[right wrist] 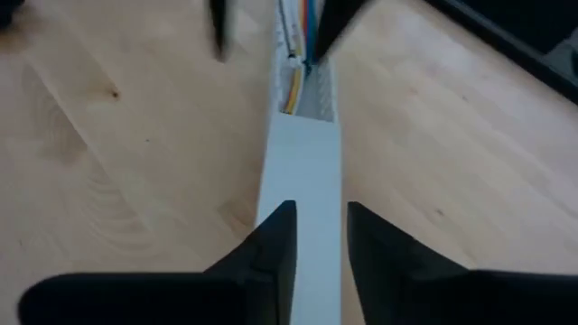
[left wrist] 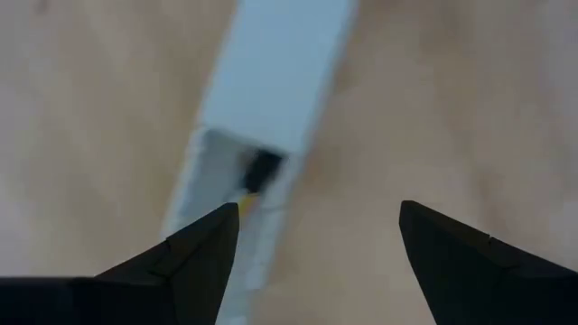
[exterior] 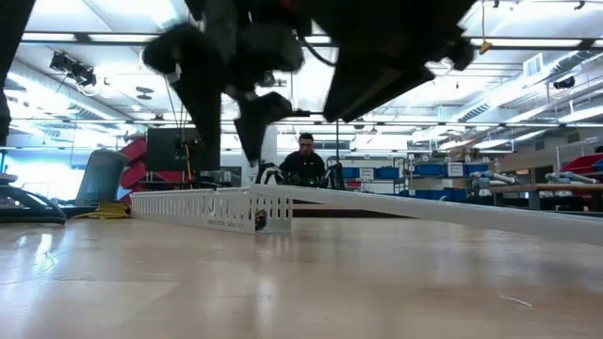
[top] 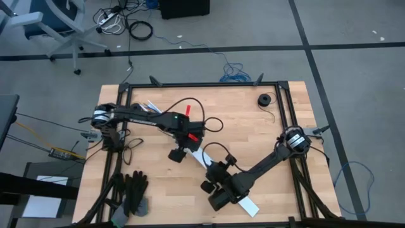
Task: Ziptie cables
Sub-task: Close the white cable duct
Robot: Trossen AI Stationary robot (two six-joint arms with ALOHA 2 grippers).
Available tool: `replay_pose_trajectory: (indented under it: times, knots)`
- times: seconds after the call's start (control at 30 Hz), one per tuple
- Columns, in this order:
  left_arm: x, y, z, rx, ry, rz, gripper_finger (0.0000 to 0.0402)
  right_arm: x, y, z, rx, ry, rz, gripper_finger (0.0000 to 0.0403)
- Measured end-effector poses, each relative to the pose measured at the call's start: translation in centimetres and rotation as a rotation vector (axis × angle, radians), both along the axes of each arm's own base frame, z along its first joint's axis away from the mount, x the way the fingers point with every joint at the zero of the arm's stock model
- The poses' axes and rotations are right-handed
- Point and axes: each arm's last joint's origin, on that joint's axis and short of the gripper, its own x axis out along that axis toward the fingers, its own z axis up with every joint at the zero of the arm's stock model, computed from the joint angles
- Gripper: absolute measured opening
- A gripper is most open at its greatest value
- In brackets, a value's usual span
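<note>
The cables (right wrist: 294,77) lie inside the white channel (right wrist: 302,171), which runs slantwise across the middle of the desk (top: 253,126). Only a short run of them shows, yellow, white and blue strands, where the channel's lid ends.

I have the right claw (right wrist: 316,239) above the lidded stretch of the channel, fingers closing but still clear of it. My guess is that this claw is meant to pin the channel so it does not skate while the other arm works.

The left claw (left wrist: 316,239) hangs over the open stretch, fingers wide, nothing between them. I judge it is lined up to reach in for the cables. No ziptie visible in any view.

View notes:
- Right wrist: clearest view of the strand colours.
- Left wrist: shows a small dark piece (left wrist: 263,168) at the lid's edge, maybe a plug; too blurred to call.
- Low: shows the slotted side wall of the channel and a person seated beyond the desk.
- High: shows both arms converging on the channel, plus black gloves (top: 131,190) at the near left corner.
</note>
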Motion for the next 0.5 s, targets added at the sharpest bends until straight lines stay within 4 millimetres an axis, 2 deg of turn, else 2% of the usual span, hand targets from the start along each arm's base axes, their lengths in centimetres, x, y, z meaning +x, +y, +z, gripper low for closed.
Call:
replay_pose_trajectory:
  times: [0.13, 0.3, 0.4, 0.5]
  knots:
    - [-1.5, -0.7, 2.4, -0.055, -0.109, 0.001, 0.0279, -1.0, 0.6, 0.0, 0.005, -0.027, -0.037, 0.0052]
    - [-4.9, -1.9, 5.1, -0.058, -0.317, 0.048, 0.0262, -1.6, 0.5, -0.1, 0.001, -0.024, -0.076, 0.001]
    - [-7.5, -2.6, 5.7, -0.071, -0.425, 0.097, 0.0252, -1.8, 0.3, -0.1, -0.012, -0.007, -0.079, 0.0003]
    - [-10.0, -3.1, 5.2, -0.093, -0.506, 0.164, 0.0247, -2.0, 0.3, 0.3, -0.025, 0.027, -0.054, 0.0002]
